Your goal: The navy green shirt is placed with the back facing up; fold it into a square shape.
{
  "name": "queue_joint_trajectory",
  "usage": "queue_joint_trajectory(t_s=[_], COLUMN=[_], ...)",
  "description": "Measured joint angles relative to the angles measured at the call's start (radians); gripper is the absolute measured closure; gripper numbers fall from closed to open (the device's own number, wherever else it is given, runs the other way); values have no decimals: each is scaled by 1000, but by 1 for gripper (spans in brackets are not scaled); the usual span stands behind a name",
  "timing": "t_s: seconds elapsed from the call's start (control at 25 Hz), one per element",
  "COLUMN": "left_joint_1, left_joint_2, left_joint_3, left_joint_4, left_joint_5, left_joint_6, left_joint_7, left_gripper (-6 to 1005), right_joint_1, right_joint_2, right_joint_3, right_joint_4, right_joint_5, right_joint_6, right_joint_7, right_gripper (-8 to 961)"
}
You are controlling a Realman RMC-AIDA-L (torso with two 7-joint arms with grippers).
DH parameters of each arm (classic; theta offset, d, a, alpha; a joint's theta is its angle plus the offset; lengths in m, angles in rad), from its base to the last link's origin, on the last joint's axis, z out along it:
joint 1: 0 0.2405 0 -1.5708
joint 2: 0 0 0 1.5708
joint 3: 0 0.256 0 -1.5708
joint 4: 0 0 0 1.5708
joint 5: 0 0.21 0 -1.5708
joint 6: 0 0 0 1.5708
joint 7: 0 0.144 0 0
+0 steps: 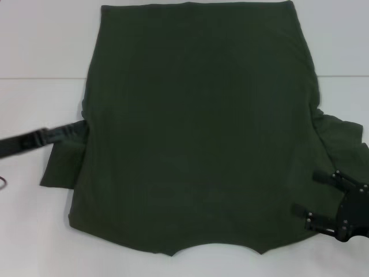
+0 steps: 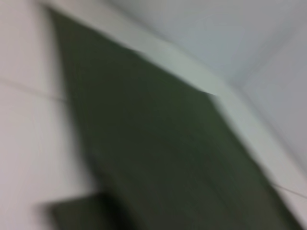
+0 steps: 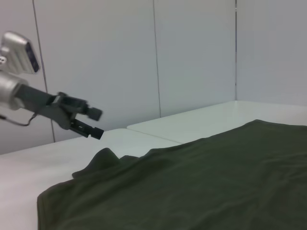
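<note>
Nearest the head camera, the curved neckline of the navy green shirt (image 1: pixel 196 144) lies at the near edge of the white table (image 1: pixel 34 46), with the hem at the far side, so the shirt is spread flat, plain back up, over most of the table. Both short sleeves stick out: one on the left and a rumpled one on the right. At the near right, the right gripper (image 1: pixel 314 193) sits low at the shirt's side edge just below that rumpled sleeve; its two black fingers are spread apart and pointing nearly level above the cloth, and nothing appears pinched between them. On the left, the left gripper (image 3: pixel 93 123) reaches in from the left edge at sleeve height; in the right wrist view it hangs above the table just beyond the raised sleeve, fingers parted and empty. No fold has been made in the body yet, so the job looks to be at its start: the sides, sleeves and length all remain to be folded in.
</note>
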Motion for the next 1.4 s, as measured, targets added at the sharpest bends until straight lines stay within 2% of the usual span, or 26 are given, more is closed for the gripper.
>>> queue_joint_trajectory(t_s=[0.16,0.48,0.6,1.4], left_joint_1=[-27,-55,-52,-46], left_joint_2=[18,20,16,2], left_joint_3=[-27,21,46,72], left_joint_4=[-29,-77,-78,-106], left_joint_5=[58,86,89,100], left_joint_6=[-115,-261,-275,-260], left_joint_7=[-51,-28,-17,1], left_gripper=[81,83,84,89], right_joint_1=[2,2,2,-1], right_joint_2=[0,1,2,0], right_joint_3=[-1,-2,-1,6], right_joint_4=[0,4,4,4], right_joint_5=[-3,-3,-2,-2], right_joint_6=[0,0,0,0], right_joint_7=[0,1,3,7], right_gripper=[7,7,7,7])
